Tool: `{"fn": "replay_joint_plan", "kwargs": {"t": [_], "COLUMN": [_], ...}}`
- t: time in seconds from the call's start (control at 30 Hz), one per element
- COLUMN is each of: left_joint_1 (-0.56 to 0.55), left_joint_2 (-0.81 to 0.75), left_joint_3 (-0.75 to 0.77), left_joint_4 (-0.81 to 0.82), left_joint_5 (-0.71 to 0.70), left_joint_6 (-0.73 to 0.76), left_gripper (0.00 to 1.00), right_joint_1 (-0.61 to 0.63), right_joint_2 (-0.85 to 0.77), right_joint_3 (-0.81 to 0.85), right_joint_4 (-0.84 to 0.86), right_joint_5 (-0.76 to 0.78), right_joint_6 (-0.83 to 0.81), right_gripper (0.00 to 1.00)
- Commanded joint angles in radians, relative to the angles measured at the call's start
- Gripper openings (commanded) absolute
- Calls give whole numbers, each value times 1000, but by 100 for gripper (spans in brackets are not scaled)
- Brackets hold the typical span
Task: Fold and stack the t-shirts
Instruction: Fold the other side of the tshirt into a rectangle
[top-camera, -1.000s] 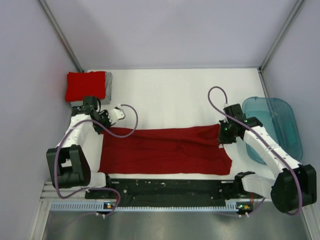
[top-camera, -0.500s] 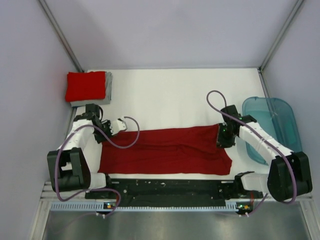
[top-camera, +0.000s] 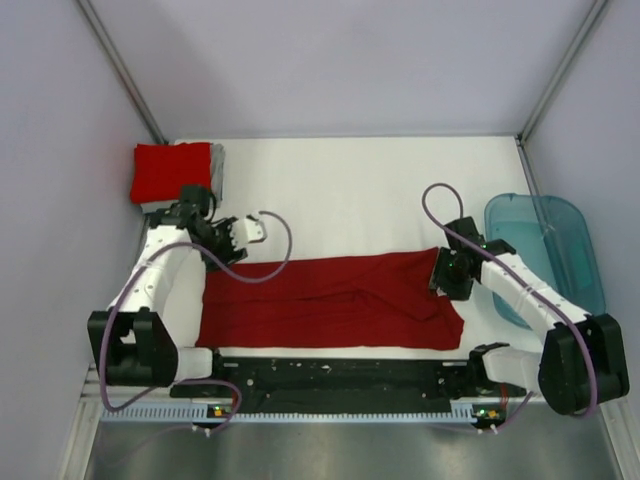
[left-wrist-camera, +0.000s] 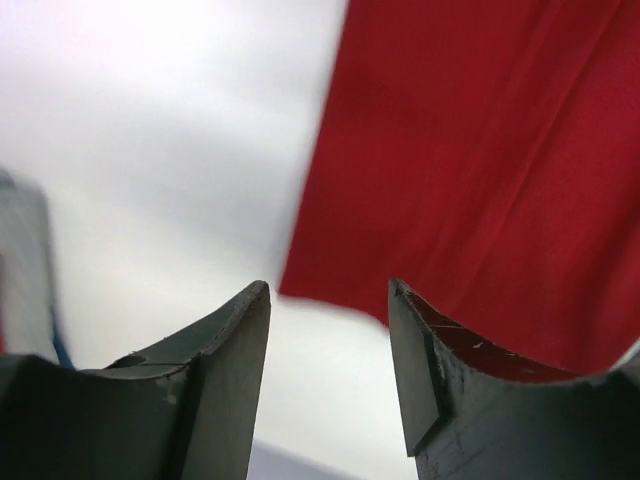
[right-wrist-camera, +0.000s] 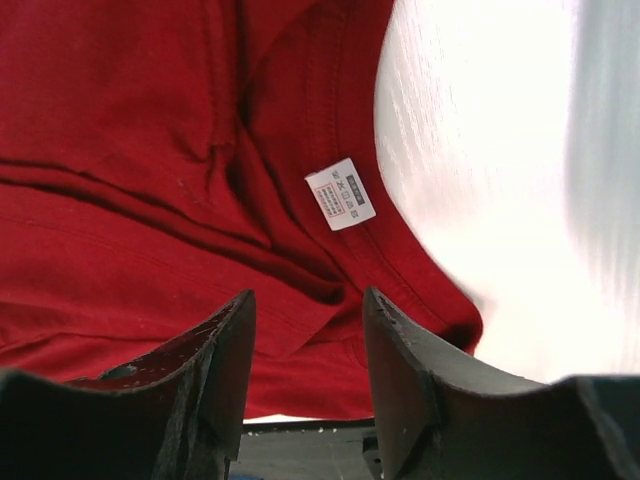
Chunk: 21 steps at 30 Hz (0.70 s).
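A dark red t-shirt (top-camera: 330, 300) lies spread in a long band across the near part of the table, folded lengthwise. In the right wrist view the dark red t-shirt (right-wrist-camera: 150, 150) shows its hem and a white label (right-wrist-camera: 340, 194). My left gripper (top-camera: 232, 240) hovers open just beyond the shirt's far left corner, nothing between its fingers (left-wrist-camera: 225, 370). My right gripper (top-camera: 443, 272) stands open over the shirt's right end, holding nothing. A brighter red folded t-shirt (top-camera: 170, 172) sits on a grey folded one (top-camera: 216, 170) at the far left.
A translucent teal tub (top-camera: 548, 252) stands at the table's right edge, beside my right arm. The black rail (top-camera: 340, 375) of the arm bases runs along the near edge. The enclosure's walls close in left and right.
Both grippers have opened and let go of the dark red shirt. The left gripper has lifted away; the right one has shifted slightly nearer along the shirt's right end.
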Motion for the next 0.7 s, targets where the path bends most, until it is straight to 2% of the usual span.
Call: {"fn": "replay_joint_plan", "kwargs": {"t": [0.0, 0.07, 0.2, 0.3, 0.4, 0.47, 0.63, 0.67], "left_joint_1": [-272, -395, -573, -671, -748, -791, -843, -854], "left_joint_2": [44, 90, 229, 341, 435, 498, 653, 694], "left_joint_3": [131, 163, 259, 327, 377, 429, 561, 586], "left_joint_4": [69, 155, 288, 382, 479, 514, 543, 536], "left_joint_5": [192, 235, 234, 243, 228, 211, 237, 234], "left_joint_6": [-388, -554, -780, -898, -967, -1004, -1058, -1058], "left_gripper": [53, 52, 52, 52, 52, 53, 54, 54], "right_joint_1": [-5, -5, -5, -5, -5, -6, -5, -6], "right_joint_2": [3, 13, 34, 30, 8, -7, -17, -18], "right_joint_3": [-67, -90, -135, -170, -186, -193, -201, -203], "right_joint_4": [112, 145, 205, 225, 227, 227, 227, 224], "right_joint_5": [-7, -10, -39, -33, -21, -8, -5, -2], "right_joint_6": [100, 119, 145, 148, 149, 148, 142, 137], "right_gripper": [45, 44, 38, 24, 8, 2, 0, 2]}}
